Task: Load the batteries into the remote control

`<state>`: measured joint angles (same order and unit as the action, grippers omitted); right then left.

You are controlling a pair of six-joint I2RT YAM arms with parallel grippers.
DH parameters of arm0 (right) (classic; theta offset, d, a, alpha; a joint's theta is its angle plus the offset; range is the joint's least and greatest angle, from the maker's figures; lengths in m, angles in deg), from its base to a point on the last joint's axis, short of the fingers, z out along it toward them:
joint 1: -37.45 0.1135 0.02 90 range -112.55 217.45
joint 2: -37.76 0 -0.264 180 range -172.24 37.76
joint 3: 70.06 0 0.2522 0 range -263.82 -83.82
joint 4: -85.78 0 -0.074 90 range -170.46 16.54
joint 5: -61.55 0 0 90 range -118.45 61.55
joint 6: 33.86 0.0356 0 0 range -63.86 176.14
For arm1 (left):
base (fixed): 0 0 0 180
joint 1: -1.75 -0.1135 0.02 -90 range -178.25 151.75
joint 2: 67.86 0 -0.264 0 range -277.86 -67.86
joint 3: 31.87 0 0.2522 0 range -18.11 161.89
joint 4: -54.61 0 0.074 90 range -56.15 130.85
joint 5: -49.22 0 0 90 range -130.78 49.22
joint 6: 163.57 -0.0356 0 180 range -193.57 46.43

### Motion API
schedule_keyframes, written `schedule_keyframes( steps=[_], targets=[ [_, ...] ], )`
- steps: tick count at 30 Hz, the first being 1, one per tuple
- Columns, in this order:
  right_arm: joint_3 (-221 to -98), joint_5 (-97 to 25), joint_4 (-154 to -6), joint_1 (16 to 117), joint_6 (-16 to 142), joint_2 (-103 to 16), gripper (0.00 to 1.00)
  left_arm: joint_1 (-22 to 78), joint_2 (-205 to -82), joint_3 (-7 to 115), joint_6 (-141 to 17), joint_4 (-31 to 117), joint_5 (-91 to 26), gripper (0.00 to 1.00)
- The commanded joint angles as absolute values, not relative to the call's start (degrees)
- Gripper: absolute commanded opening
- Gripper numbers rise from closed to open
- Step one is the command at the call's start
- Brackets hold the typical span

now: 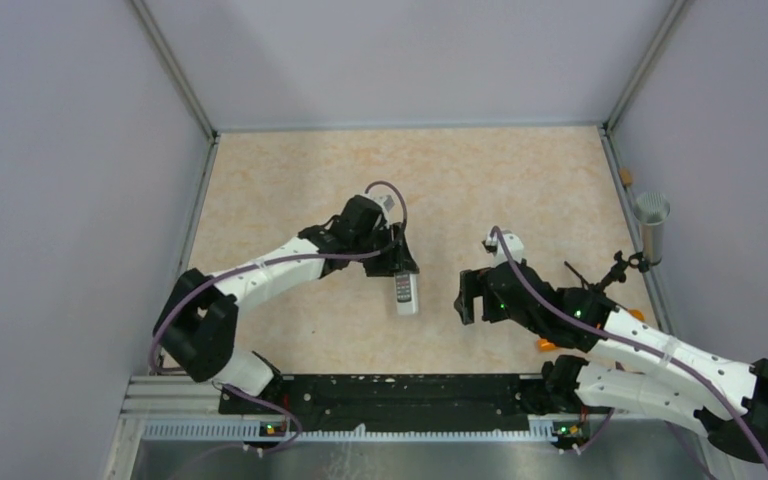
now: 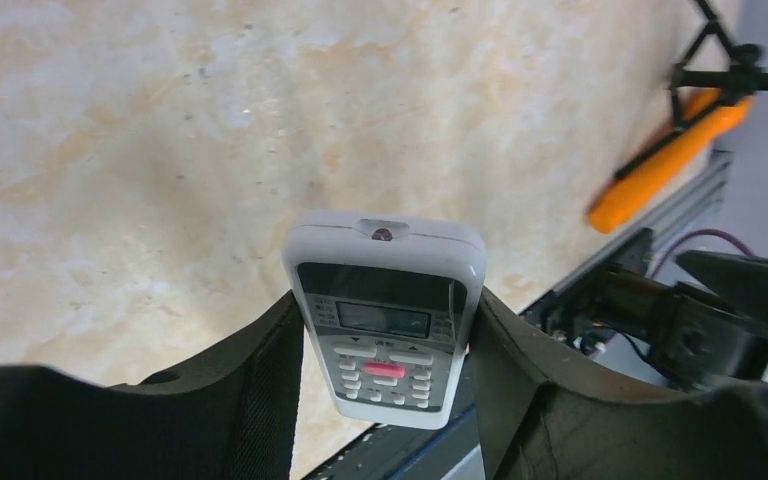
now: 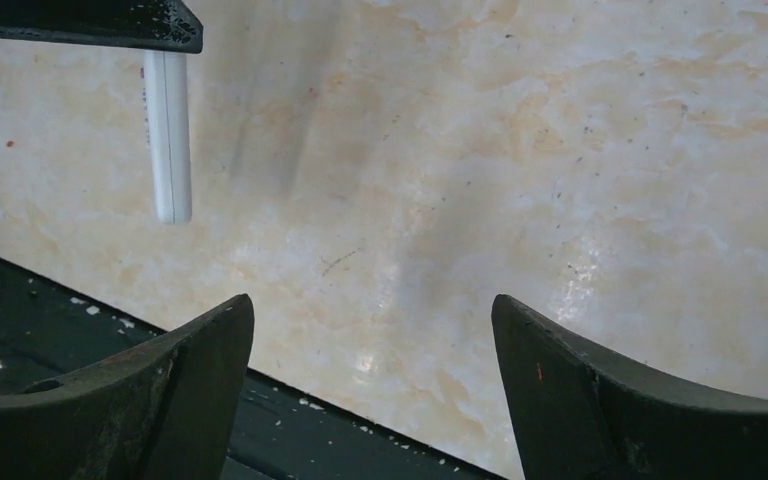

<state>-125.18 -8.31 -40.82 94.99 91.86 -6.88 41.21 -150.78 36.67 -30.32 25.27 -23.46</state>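
Two tools, one handset, top + wrist views. L tool [image 1: 400,268]: clamps remote control [image 2: 385,315] by its long edges, btn side w/ grey display toward L wrist cam; hides back & batt. bay, so cover state unreadable. Holds it apparently clear of surface [image 1: 290,200], free end toward near edge, near R tool. R tool [image 3: 370,300]: spread wide, grips nothing, hovers over surface beside remote. No batteries visible in any view; orange object [image 1: 545,345] by R arm not a cell. Progress, as judged: early. Done: remote lifted & presented. Left: open bay, fetch both cells, seat w/ correct polarity, refit cover.
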Motion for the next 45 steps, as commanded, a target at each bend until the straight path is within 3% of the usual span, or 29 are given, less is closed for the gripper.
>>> schedule_keyframes(
  steps=[1, 12, 14, 17, 28, 30, 45],
  targets=[
    [-126.88, -4.37, -39.81, 94.54, 90.09, -7.64, 0.86, 41.10, -156.73, 42.76, -34.33, 18.06, -27.30, 0.00],
    [-124.51, -5.53, -42.21, 94.56, 88.85, -7.67, 0.86, 41.21, -172.31, 52.35, -35.32, 12.93, -29.94, 0.02],
    [-124.42, -5.52, -42.45, 94.53, 88.86, -7.74, 0.86, 41.21, -173.88, 53.25, -35.05, 12.41, -30.49, 0.12],
    [-124.49, -5.65, -42.45, 94.58, 89.10, -7.83, 0.86, 41.23, -174.91, 53.82, -34.81, 12.23, -31.37, 0.36],
    [-126.15, -5.94, -42.91, 94.57, 89.46, -8.49, 0.86, 41.65, -168.86, 51.14, -36.35, 12.60, -33.54, 0.82],
    [-127.23, -5.44, -42.60, 94.58, 89.43, -8.99, 0.86, 41.65, -166.74, 50.36, -36.84, 12.77, -33.02, 0.97],
    [-132.67, -0.23, -44.37, 94.53, 88.84, -10.95, 0.91, 41.69, -134.38, 38.75, -42.38, 14.54, -35.80, 0.99]
  ],
)
